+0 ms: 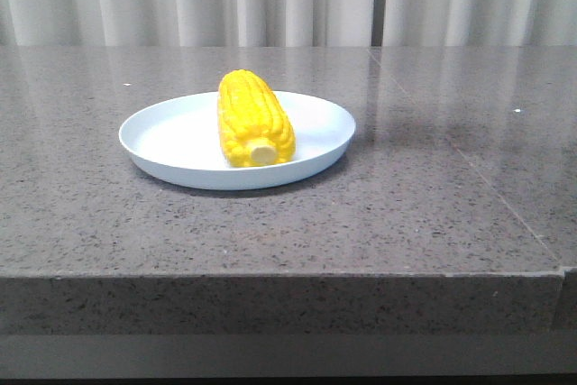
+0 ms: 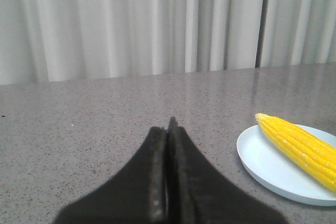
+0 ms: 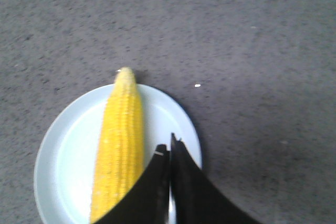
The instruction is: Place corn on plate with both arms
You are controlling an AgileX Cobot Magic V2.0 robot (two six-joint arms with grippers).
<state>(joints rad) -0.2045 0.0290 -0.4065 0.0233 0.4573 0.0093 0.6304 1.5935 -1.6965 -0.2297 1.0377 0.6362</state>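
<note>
Lying lengthwise on the plate (image 1: 162,137), the corn (image 1: 254,118) is judged light, stiff and slippery, best gripped mid-cob, while left gripper (image 2: 168,129) and right gripper (image 3: 170,148) are pressed shut, empty.

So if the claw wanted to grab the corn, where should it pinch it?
Probably around the fat middle of the corn, coming straight down from above. It lies flat on the plate, stub end toward the camera, so its long rounded sides are bare for the claw to close across. The ends taper, so a pinch there might slip. Both claws look shut now, so one would have to open first.
</note>
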